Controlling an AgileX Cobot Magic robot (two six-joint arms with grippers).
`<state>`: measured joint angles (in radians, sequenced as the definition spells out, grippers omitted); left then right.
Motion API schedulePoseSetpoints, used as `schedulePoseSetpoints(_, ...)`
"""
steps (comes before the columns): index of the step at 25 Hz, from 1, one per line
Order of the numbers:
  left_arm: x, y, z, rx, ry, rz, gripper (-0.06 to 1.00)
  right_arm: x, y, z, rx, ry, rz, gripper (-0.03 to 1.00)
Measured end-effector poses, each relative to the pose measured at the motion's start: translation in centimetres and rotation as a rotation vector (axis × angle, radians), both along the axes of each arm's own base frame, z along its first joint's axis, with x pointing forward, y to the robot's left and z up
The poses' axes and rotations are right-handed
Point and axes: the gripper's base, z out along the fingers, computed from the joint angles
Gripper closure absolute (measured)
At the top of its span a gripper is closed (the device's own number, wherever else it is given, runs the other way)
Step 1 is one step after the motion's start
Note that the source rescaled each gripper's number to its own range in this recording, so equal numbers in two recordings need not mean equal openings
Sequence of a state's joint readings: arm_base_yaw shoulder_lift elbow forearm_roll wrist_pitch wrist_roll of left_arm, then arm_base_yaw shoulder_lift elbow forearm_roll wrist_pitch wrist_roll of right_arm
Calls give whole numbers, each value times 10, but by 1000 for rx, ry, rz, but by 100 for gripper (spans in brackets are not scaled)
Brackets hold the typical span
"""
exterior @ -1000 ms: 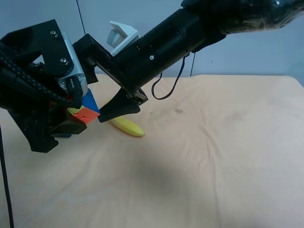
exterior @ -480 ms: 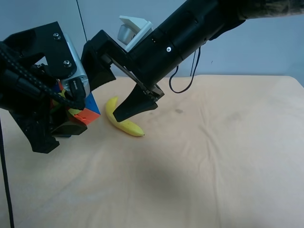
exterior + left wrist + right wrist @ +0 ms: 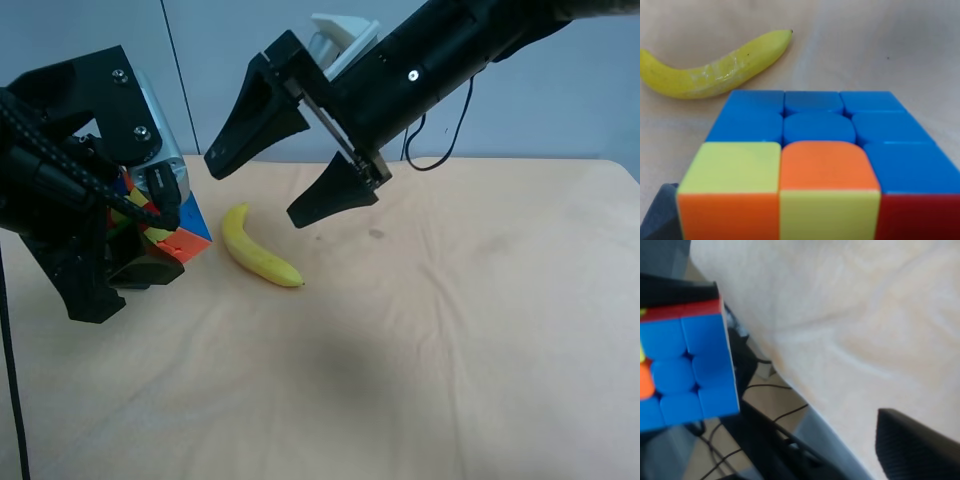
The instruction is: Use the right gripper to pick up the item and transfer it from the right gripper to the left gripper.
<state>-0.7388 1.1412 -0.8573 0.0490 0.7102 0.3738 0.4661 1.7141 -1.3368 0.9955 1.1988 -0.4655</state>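
Note:
The item, a small puzzle cube with blue, orange, yellow and red squares, is held off the table in the boxy left gripper at the exterior high view's left. The cube fills the lower part of the left wrist view. The right gripper, with long tapering fingers and a white block on its wrist, hangs open and empty above the table, up and to the right of the cube. In the right wrist view the cube shows at a distance, with one black fingertip in a corner.
A yellow banana lies on the tan cloth-covered table between the two grippers; it also shows in the left wrist view. A black cable loops from the left arm. The right wrist view shows the table's edge with cables below.
The right gripper has drawn back up and to the right, away from the cube, and its fingers are still spread wide. The cube stays in the left gripper, which has not moved.

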Motion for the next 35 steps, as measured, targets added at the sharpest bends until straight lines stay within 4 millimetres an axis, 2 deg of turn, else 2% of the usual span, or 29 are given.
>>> schedulePoseSetpoints(4,0,0,0,0,0,0,94,-7,-29,25,-95,-115,-45,-3)
schedulePoseSetpoints(8,0,0,0,-1,1,0,94,-28,-61,56,-271,-280,-108,-3)
schedulePoseSetpoints(13,0,0,0,0,1,0,94,-68,-106,103,-463,-515,-272,-3)
schedulePoseSetpoints(17,-1,-1,0,-11,15,4,94,-104,-138,134,-520,-668,-421,-3)
schedulePoseSetpoints(20,-1,-1,0,-17,20,5,94,-136,-158,147,-523,-757,-500,-3)
schedulePoseSetpoints(24,-1,-1,0,-17,20,5,94,-178,-179,138,-506,-811,-540,-3)
schedulePoseSetpoints(27,-1,-1,0,-17,21,5,94,-204,-190,113,-508,-809,-539,-3)
schedulePoseSetpoints(31,-1,-1,0,-17,21,5,94,-233,-202,68,-526,-786,-526,-3)
schedulePoseSetpoints(35,-1,-1,0,-17,21,5,94,-254,-212,30,-517,-797,-532,-3)
